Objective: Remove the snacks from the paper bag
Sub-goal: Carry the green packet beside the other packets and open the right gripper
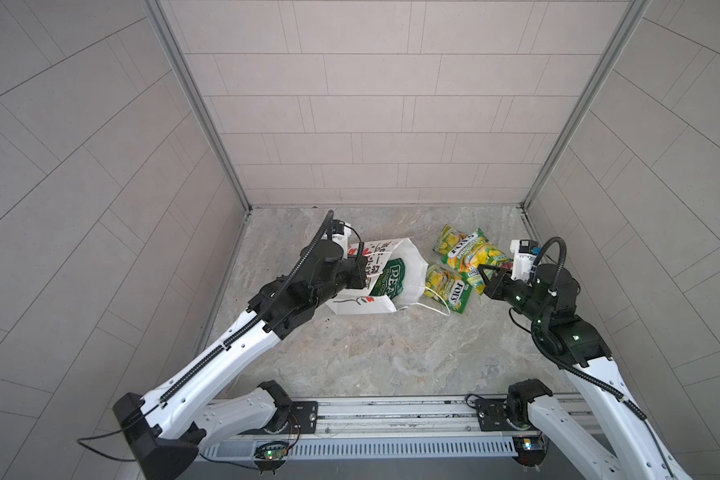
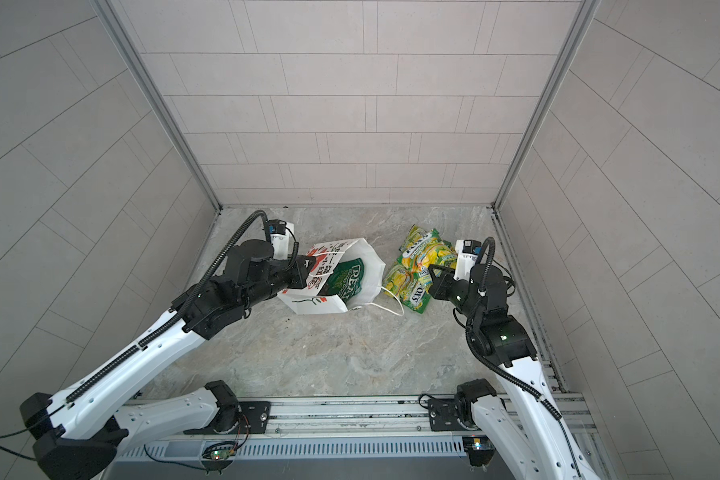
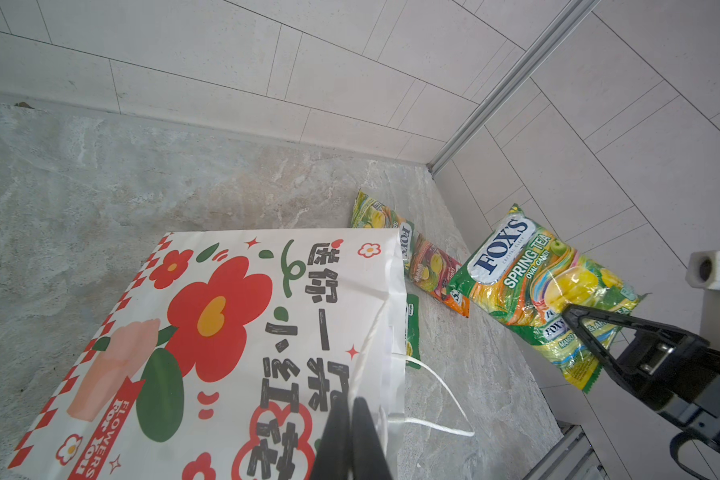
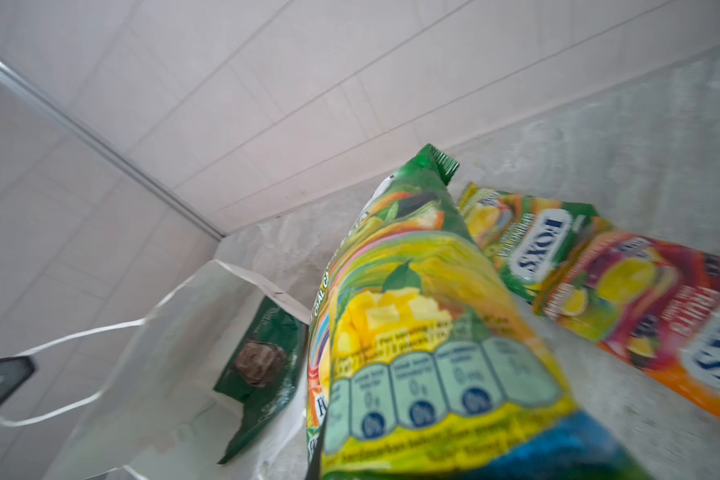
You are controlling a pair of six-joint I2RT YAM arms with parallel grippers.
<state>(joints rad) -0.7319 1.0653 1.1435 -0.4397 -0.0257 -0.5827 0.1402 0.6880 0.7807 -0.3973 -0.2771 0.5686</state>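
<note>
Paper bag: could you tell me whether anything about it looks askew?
Yes: the paper bag lies tipped over rather than upright, the REAL crisp bag still inside, a cord handle trailing on the table.

The marble table (image 1: 371, 365) bears the tipped paper bag (image 1: 362, 306), a FOX'S packet (image 1: 449, 289) at its mouth, and a green packet (image 1: 447, 237) and a pink-orange packet (image 3: 433, 270) toward its far right corner.
</note>
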